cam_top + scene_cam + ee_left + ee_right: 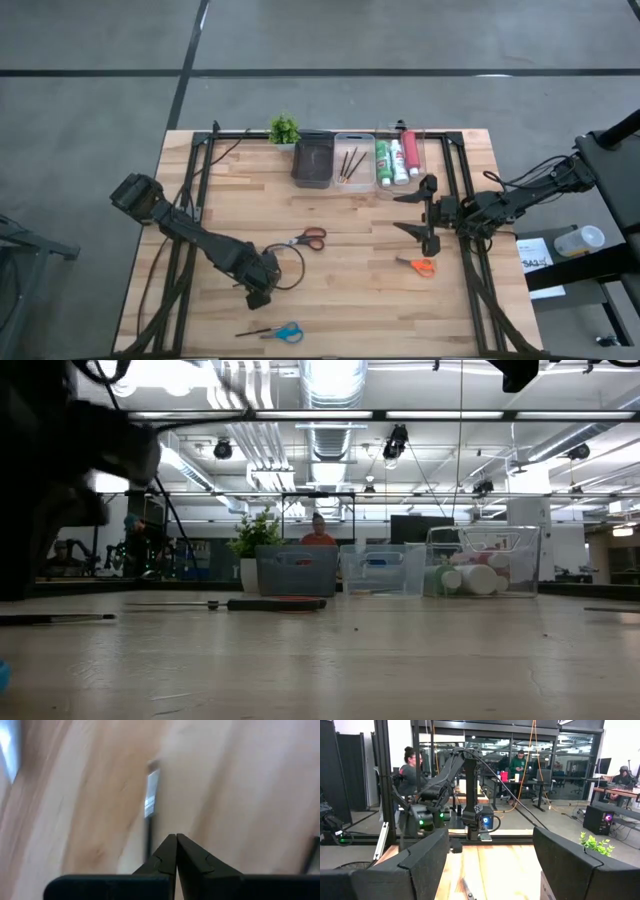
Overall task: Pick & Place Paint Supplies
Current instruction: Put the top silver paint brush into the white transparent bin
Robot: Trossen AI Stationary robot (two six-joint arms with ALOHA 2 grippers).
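My left gripper (258, 297) points down over the near left part of the table with its fingers shut (176, 840) and nothing between them. Blue-handled scissors (275, 332) lie flat just nearer the front edge. Red-handled scissors (311, 238) lie at mid table, and orange-handled scissors (420, 266) lie to the right. Paint tubes (397, 158) fill a clear bin at the far side. Thin brushes (349, 163) lie in the clear bin beside it. My right gripper (425, 213) hangs level above the table's right part, open (490, 870) and empty.
A dark bin (312, 160) stands left of the two clear bins, and a small potted plant (284, 130) sits at the far edge. A black cable loop (290, 265) lies beside my left gripper. People show in the room beyond the table (412, 770).
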